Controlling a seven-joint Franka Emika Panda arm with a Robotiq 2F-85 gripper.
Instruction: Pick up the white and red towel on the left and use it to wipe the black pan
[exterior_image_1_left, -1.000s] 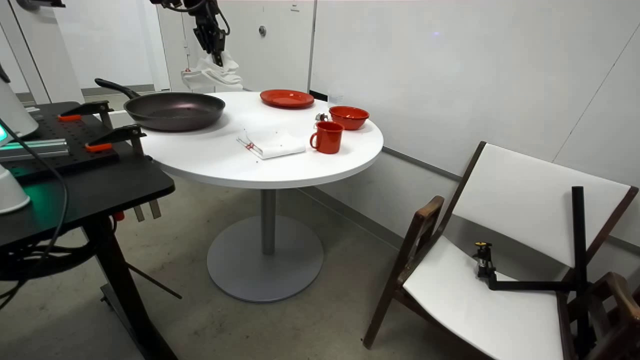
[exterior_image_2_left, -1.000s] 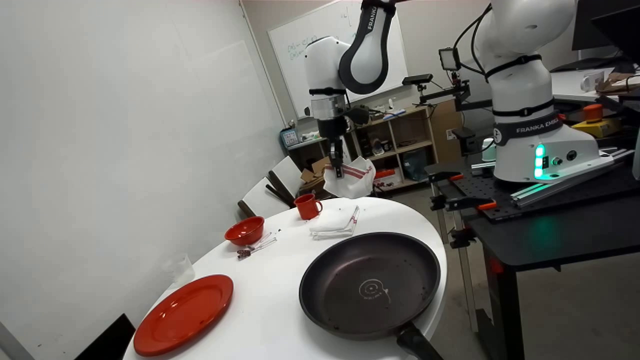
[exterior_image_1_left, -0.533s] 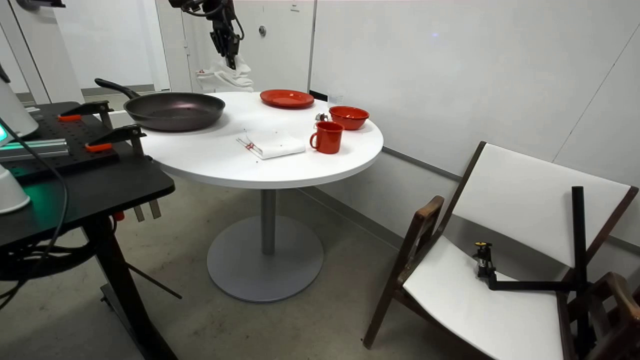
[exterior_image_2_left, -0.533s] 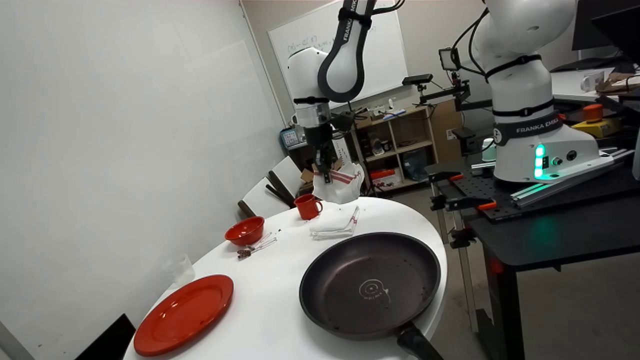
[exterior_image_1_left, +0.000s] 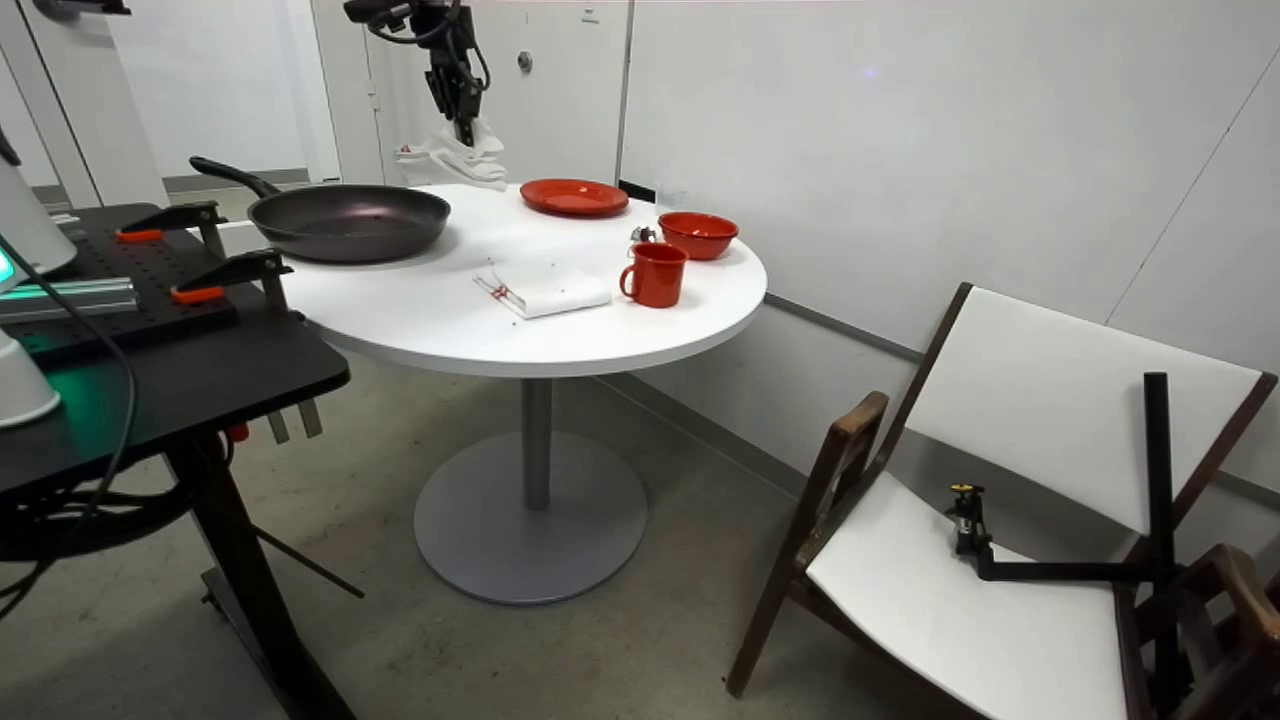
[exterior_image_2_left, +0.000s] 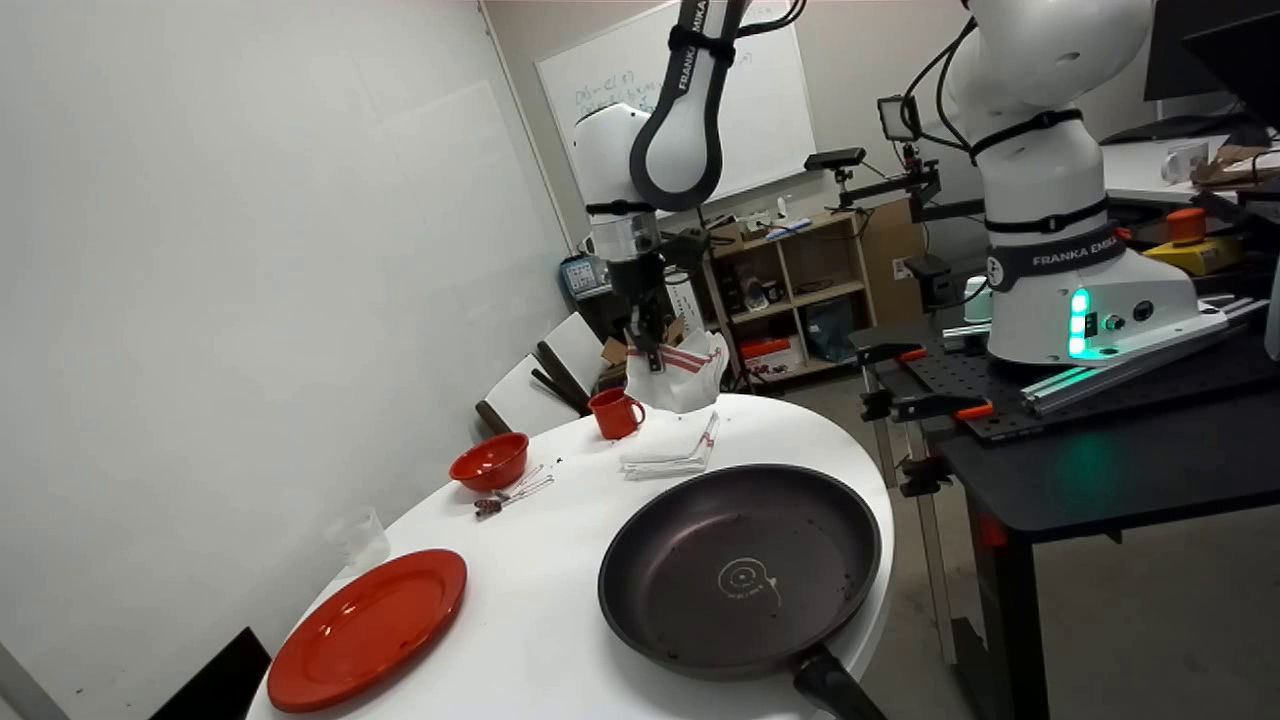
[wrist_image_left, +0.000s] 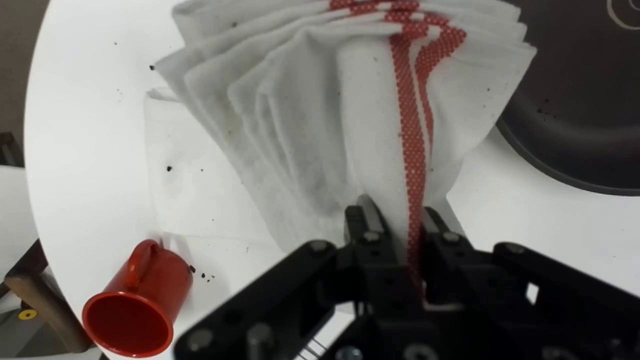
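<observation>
Claw w/ 1 towel; 1 pan, 1 cloth on tbl.

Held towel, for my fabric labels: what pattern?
The held towel is white with red stripes; the wrist view shows it best.

Free lane over the tabletop between red plate and black pan

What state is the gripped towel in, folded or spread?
Folded. In the wrist view, the towel shows several stacked layers, fanning out beyond where the gripper pinches it.
</observation>
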